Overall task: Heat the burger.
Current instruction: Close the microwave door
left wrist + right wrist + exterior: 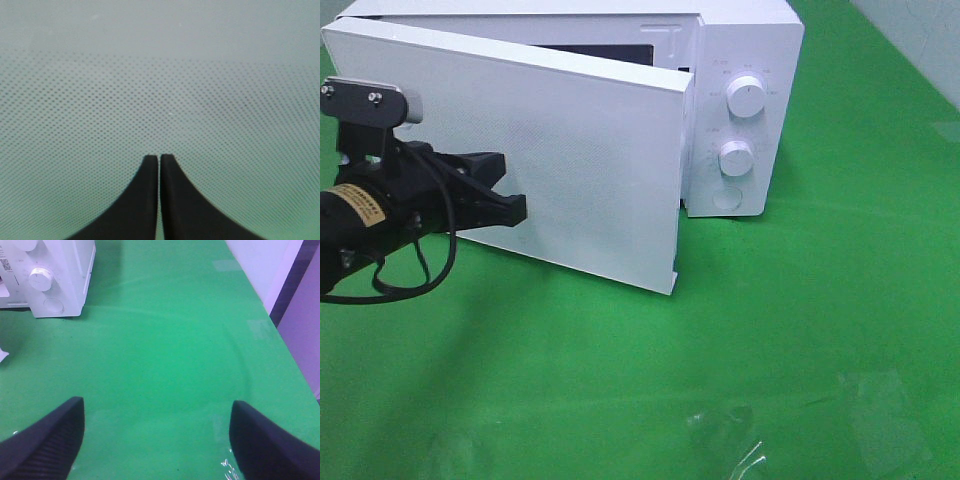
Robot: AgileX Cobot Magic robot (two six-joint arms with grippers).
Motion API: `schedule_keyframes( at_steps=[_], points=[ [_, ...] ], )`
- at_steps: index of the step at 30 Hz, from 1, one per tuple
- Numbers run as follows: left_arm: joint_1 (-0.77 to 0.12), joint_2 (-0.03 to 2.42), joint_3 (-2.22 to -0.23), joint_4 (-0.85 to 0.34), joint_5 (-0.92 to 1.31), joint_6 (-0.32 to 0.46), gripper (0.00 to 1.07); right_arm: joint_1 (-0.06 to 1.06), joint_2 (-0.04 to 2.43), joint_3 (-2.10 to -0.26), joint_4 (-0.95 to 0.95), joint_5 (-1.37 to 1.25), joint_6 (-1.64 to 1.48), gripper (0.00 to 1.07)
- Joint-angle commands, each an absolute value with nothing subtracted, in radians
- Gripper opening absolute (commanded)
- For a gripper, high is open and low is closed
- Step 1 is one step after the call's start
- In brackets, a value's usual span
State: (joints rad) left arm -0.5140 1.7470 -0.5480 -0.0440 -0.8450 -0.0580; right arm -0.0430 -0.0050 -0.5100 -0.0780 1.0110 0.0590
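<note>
The burger is out of view in every frame. A white microwave (745,60) stands at the back of the green table, its door (590,170) swung partly open toward the front. My left gripper (520,210) is shut, with its black tips against the outer face of the door. In the left wrist view the closed gripper (159,157) sits right at the dotted door panel (160,90), which fills the frame. My right gripper (157,407) is open over bare green table with nothing between its fingers. The oven's inside is hidden behind the door.
Two round knobs (747,98) (735,158) sit on the microwave's right panel, which also shows in the right wrist view (55,280). The green table (770,330) spreads in front. Its right edge (280,340) borders a pale wall.
</note>
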Motion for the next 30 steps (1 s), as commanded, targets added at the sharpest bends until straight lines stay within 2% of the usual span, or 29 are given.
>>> schedule_keyframes(
  at_steps=[1, 6, 30],
  points=[
    [-0.534, 1.762, -0.59, -0.07, -0.831, -0.053, 0.0, -0.048, -0.03, -0.507, -0.074, 0.999, 0.054, 0.75],
    [-0.556, 1.809, -0.674, -0.087, -0.793, -0.051, 0.0, -0.048, -0.03, -0.507, -0.074, 0.999, 0.054, 0.75],
    [-0.556, 2.056, -1.123, -0.08, -0.622, -0.052, 0.0, -0.048, -0.03, -0.507, -0.074, 0.999, 0.054, 0.75]
  ],
)
